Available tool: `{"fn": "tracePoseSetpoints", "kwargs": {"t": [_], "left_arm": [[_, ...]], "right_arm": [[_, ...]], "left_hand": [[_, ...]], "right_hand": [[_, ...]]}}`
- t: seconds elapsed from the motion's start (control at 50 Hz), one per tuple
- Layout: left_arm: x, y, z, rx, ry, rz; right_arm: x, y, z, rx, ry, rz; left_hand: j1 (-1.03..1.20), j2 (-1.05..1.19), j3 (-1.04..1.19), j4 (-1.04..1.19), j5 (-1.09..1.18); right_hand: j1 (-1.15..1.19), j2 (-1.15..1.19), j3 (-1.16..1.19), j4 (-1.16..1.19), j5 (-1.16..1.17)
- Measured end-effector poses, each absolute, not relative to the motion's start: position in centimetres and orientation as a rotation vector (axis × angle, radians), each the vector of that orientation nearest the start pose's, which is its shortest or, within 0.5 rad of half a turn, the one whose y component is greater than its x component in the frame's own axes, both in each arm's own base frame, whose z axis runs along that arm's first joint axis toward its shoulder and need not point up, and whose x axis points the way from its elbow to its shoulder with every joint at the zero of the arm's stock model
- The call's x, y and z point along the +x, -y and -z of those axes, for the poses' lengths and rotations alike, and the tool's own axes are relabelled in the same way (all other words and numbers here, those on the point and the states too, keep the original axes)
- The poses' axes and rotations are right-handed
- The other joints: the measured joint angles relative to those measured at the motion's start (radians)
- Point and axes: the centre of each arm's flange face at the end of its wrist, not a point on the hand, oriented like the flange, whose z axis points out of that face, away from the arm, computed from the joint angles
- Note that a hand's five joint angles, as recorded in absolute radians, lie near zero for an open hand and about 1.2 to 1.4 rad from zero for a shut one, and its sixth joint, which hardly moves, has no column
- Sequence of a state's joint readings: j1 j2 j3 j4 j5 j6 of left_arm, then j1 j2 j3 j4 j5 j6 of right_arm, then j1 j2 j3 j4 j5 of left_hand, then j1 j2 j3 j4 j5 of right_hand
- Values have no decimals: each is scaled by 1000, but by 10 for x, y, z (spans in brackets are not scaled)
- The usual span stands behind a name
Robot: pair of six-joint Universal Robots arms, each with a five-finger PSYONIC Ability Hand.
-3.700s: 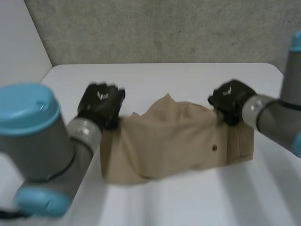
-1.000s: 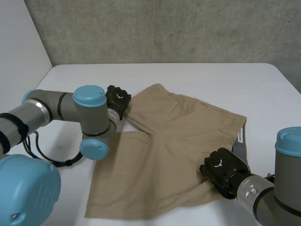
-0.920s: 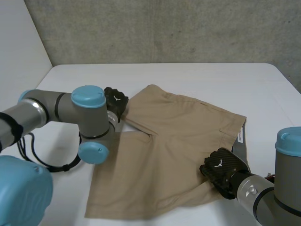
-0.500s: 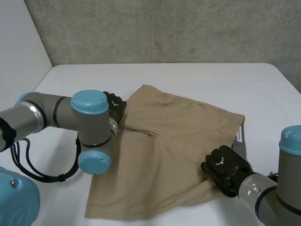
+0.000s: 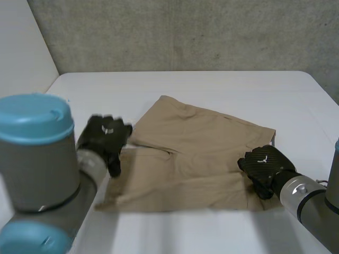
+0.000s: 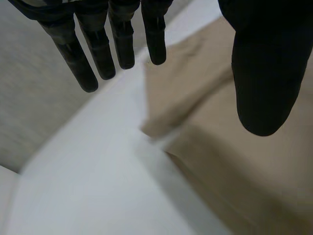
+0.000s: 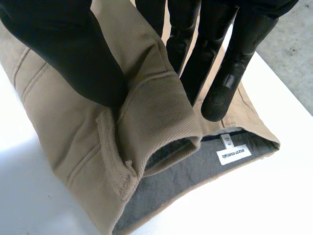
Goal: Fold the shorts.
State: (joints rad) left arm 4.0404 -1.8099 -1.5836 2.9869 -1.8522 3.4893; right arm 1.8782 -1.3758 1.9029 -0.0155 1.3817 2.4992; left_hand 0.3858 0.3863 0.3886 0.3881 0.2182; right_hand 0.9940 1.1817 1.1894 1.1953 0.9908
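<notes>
Right robot hand (image 5: pixel 263 168) keeps the waistband (image 7: pixel 161 122) of the shorts (image 5: pixel 196 153) clamped between thumb and fingers, at the right edge of the cloth. The shorts lie in the middle of the worktop (image 5: pixel 212 84). Their near edge now sits farther back than half a second ago, so the cloth looks doubled over. Left robot hand (image 5: pixel 104 136) has let go: its fingers are straight, apart and empty, just beside the left edge. One fold seems laid; the next one probably needs a fresh grasp.

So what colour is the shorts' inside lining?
The shorts' lining is dark grey; clearest in right wrist view.
</notes>
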Motion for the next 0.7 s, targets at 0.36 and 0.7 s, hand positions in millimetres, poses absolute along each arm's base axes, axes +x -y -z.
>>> {"fn": "tracePoseSetpoints", "kwargs": {"t": [0.36,0.7], "left_arm": [[-259,133,-182,1095,-2597,1405],[-258,139,-194,1243,-2253,1549]], "right_arm": [[222,209,-163,-1372,-2341,1593],[212,170,-198,-1559,-2348,1450]], "left_hand": [[0,1,1,1,0],[775,808,799,810,755]], "right_hand": [[0,-1,0,0,0],[0,-1,0,0,0]]}}
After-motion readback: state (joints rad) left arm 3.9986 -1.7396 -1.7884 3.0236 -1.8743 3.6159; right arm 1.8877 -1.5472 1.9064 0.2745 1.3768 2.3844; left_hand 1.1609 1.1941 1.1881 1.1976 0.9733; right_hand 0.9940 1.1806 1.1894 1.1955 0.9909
